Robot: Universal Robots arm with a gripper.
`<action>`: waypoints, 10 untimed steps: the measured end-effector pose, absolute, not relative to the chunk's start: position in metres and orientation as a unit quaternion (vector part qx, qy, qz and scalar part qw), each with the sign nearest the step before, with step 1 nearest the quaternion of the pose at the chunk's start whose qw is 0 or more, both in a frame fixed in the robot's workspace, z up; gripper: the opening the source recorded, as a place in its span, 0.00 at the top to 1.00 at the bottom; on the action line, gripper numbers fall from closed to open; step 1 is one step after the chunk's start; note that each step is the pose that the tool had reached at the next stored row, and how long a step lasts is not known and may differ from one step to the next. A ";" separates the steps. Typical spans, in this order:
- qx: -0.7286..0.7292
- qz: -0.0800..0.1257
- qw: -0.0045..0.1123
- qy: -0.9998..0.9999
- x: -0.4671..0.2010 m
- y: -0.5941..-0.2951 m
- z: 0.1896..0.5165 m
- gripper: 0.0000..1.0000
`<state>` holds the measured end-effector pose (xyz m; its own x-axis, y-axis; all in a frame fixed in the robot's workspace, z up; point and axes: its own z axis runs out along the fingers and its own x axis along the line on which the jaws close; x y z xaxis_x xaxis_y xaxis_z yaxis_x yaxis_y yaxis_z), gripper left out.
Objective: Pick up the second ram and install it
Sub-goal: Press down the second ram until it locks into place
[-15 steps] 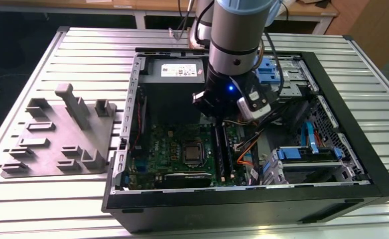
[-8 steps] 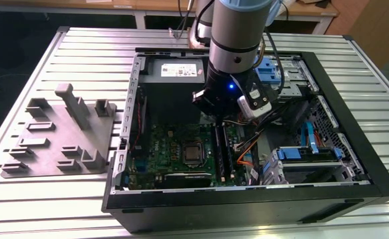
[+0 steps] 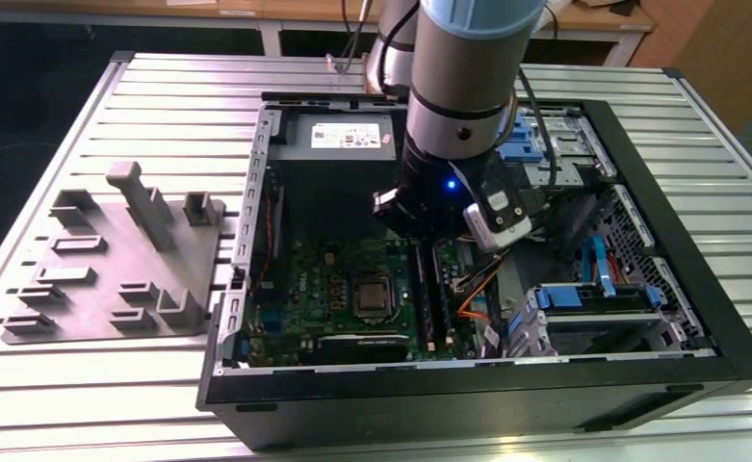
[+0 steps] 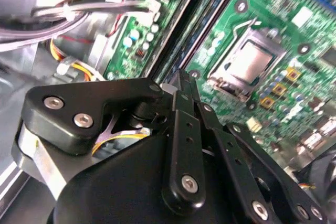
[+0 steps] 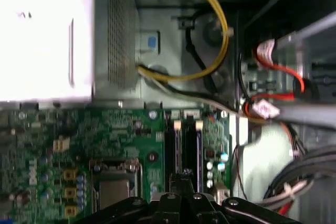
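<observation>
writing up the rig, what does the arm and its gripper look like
The arm is a thick silver-grey cylinder with a pale blue cap, a small blue light and black cables. The gripper is black, with bar linkages joined by silver screws.

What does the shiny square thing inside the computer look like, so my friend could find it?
Look inside the open black computer case on the slatted table and find the big green motherboard. Near its middle sits the silver square chip in a metal frame; the slot rails beside it are long, thin and black.
</observation>
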<state>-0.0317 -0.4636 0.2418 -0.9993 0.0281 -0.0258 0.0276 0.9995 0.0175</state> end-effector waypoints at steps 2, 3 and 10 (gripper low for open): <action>0.014 0.009 0.013 1.000 -0.032 -0.471 0.242 0.90; 0.014 0.008 0.013 1.000 -0.032 -0.474 0.242 0.90; 0.014 0.009 0.013 1.000 -0.032 -0.494 0.242 0.90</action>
<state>-0.0318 -0.4942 0.2416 -0.9993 0.0285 -0.0258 0.0281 0.9995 0.0176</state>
